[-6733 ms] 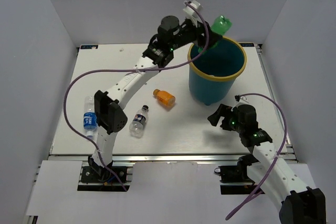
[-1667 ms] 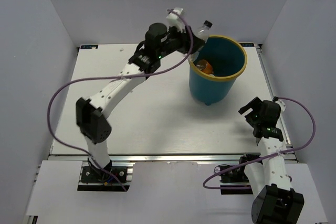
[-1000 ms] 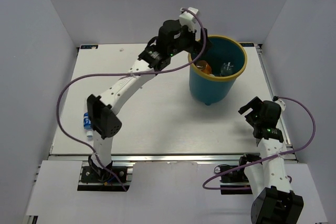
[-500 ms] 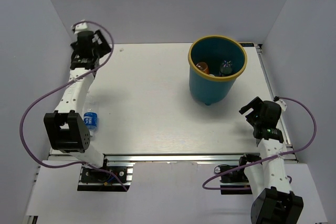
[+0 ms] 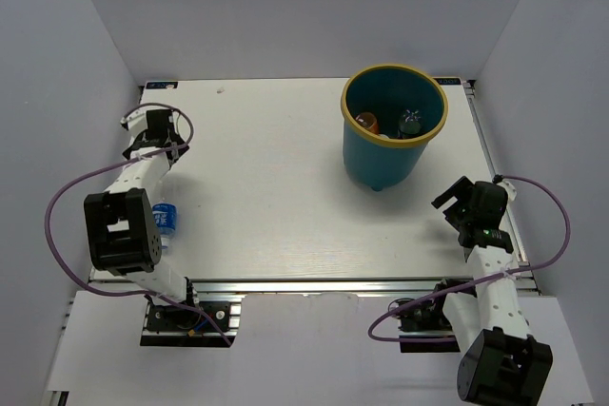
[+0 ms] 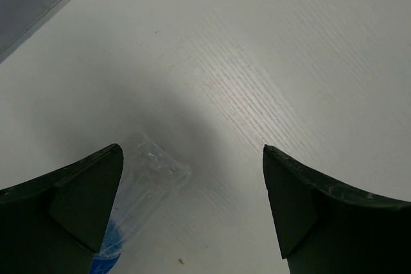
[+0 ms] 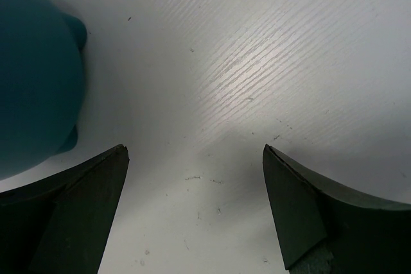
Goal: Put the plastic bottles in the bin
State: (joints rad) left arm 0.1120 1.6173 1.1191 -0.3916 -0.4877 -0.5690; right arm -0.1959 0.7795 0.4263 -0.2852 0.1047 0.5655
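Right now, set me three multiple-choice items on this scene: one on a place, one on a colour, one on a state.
1. The blue-label bottle lies: A) in the bin; B) on the table beside the left arm; C) against the bin.
2. The bin's rim is: A) yellow; B) red; C) white.
3. The left claw is: A) shut on a bottle; B) out of view; C) open and empty.
Answers:
1 B: it lies flat near the table's left edge, far from the bin.
2 A: a yellow band rings the teal wall.
3 C: the left wrist view shows its fingers apart, gripping nothing.
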